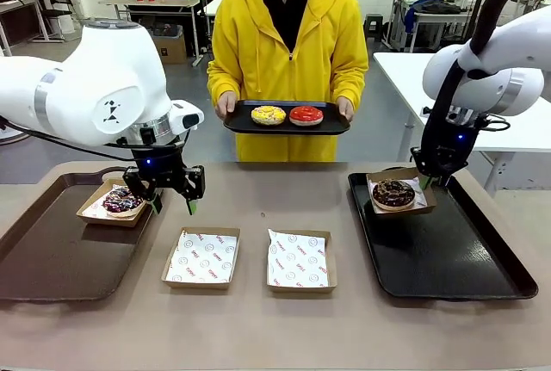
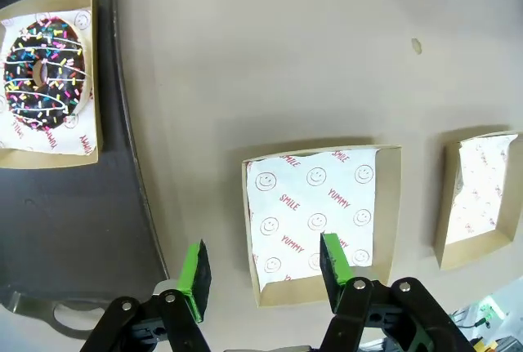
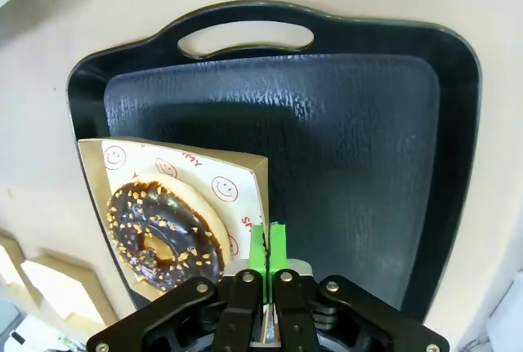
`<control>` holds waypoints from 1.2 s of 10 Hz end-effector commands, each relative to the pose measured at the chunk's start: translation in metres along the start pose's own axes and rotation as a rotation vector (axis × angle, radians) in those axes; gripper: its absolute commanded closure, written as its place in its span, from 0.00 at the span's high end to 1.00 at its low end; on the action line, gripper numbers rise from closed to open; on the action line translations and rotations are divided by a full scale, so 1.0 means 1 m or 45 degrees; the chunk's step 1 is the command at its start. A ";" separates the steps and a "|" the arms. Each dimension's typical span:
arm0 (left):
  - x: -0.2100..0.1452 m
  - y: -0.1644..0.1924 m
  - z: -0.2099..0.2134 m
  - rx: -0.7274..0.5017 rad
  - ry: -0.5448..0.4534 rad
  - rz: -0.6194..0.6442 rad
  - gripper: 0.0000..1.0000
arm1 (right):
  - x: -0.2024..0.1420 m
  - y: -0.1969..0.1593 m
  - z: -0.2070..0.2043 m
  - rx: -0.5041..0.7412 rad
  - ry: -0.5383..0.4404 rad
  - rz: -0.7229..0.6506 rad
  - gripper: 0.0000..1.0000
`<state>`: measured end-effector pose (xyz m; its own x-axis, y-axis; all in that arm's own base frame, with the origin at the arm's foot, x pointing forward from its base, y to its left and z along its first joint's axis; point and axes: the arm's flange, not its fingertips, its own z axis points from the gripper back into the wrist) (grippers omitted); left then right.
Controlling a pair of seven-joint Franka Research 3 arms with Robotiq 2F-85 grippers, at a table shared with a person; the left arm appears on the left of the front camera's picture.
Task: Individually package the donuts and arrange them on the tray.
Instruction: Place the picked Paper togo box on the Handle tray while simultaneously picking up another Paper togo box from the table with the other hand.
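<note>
A chocolate donut with coloured sprinkles [image 1: 123,200] [image 2: 42,70] lies in a paper box on the far corner of the left tray [image 1: 52,259] [image 2: 82,229]. My left gripper [image 1: 169,196] [image 2: 263,274] hangs open just right of it, above the left side of an empty box [image 2: 319,217] [image 1: 201,257]. My right gripper [image 1: 428,183] [image 3: 268,246] is shut on the side wall of a box [image 3: 245,180] holding a nut-topped chocolate donut [image 1: 393,194] [image 3: 163,233], at the far left corner of the black tray [image 1: 448,250] [image 3: 368,148]. A yellow-iced donut [image 1: 269,115] and a red-glazed donut [image 1: 306,115] lie on a tray the person holds.
A second empty paper-lined box [image 1: 298,260] [image 2: 478,197] sits at the table's middle. The person stands at the far edge holding a small black tray [image 1: 241,123] with both hands. The table's near strip is bare.
</note>
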<state>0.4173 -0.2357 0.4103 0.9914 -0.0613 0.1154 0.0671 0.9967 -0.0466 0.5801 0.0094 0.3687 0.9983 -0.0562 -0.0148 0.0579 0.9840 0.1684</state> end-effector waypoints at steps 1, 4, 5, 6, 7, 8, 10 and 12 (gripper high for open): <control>-0.001 0.002 -0.006 -0.024 0.013 0.007 0.71 | -0.002 0.005 0.004 0.046 0.034 -0.021 0.01; 0.000 0.000 0.000 0.000 0.000 0.000 0.71 | 0.000 0.000 0.000 0.000 0.000 0.000 0.01; 0.000 0.001 -0.004 0.000 0.009 0.003 0.71 | 0.000 0.000 0.000 0.000 0.000 0.000 0.01; 0.003 0.003 -0.010 0.024 0.024 0.016 0.71 | 0.000 0.000 0.000 0.000 0.000 0.000 0.01; 0.005 0.005 -0.016 0.031 0.034 0.017 0.71 | -0.001 0.000 -0.001 0.000 0.012 0.000 0.01; 0.006 0.007 -0.021 0.046 0.042 0.021 0.71 | 0.000 0.004 0.000 0.000 -0.005 0.002 0.01; 0.006 0.010 -0.029 0.039 0.069 0.013 0.71 | 0.006 0.010 0.001 -0.003 -0.019 -0.014 0.01; 0.004 0.010 -0.033 0.045 0.075 -0.002 0.71 | 0.016 0.013 -0.002 0.005 -0.003 -0.039 0.01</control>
<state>0.4247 -0.2286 0.3770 0.9976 -0.0519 0.0452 0.0534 0.9980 -0.0335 0.5865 0.0166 0.3700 0.9983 -0.0569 -0.0125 0.0582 0.9837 0.1700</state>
